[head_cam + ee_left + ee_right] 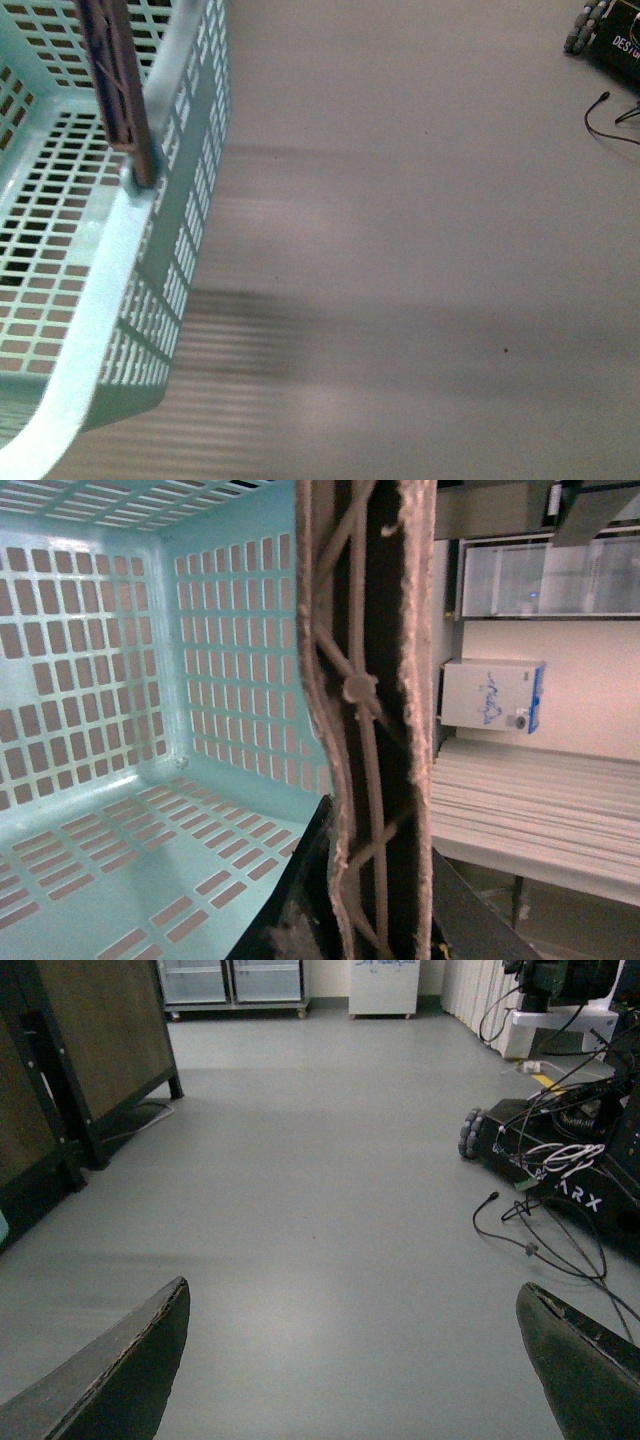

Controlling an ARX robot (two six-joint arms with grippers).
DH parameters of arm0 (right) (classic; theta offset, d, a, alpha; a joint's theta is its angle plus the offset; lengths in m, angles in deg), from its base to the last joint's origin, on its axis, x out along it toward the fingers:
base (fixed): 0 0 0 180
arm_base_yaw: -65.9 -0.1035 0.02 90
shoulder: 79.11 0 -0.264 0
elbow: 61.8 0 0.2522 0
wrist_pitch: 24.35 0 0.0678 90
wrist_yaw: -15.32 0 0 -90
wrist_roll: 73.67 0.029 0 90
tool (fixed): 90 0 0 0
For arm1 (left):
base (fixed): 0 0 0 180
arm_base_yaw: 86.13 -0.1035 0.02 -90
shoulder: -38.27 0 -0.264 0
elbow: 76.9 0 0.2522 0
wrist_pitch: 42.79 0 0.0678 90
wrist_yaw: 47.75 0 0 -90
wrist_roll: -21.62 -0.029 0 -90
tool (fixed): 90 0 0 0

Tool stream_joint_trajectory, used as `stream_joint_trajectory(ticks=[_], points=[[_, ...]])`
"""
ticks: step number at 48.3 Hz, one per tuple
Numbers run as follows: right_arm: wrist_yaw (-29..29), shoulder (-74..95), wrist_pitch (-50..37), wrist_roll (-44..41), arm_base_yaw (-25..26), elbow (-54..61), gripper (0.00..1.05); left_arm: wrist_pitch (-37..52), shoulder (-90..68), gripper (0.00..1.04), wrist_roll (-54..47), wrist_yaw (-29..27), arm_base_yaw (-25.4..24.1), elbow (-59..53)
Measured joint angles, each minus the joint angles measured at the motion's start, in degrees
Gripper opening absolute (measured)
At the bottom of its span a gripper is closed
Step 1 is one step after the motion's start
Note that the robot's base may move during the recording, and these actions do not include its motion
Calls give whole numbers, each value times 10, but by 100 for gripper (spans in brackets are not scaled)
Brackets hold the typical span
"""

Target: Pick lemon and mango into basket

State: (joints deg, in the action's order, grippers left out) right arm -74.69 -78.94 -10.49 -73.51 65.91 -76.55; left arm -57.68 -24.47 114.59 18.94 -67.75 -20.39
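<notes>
The light teal basket (95,300) fills the left of the front view, its brown handle (115,80) raised. In the left wrist view the same brown handle (370,710) runs between the dark fingers of my left gripper (372,920), which is shut on it, with the basket's slotted teal inside (120,730) beyond; that inside holds nothing I can see. My right gripper (355,1360) hangs open over bare grey floor, nothing between its fingertips (150,1350). No lemon or mango shows in any view.
Grey floor (420,250) spreads right of the basket. A black wheeled robot base with loose cables (555,1160) sits at the right of the right wrist view. A dark-framed brown panel (90,1050) stands opposite. White cabinets (383,985) line the far wall.
</notes>
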Motion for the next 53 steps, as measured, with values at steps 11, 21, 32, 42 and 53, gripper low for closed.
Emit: stream_joint_trajectory(ticks=[11,21,32,42,53], points=[[0,0,0,0,0,0,96,-90,80,7,6,-17,28,47],[0,0,0,0,0,0,96,-114,91,7,11,-18,38,57],[0,0,0,0,0,0,96,-116,91,7,11,-20,38,57],[0,0,0,0,0,0,96,-116,90,7,12,-20,38,57],[0,0,0,0,0,0,96,-116,90,7,12,-20,38,57]])
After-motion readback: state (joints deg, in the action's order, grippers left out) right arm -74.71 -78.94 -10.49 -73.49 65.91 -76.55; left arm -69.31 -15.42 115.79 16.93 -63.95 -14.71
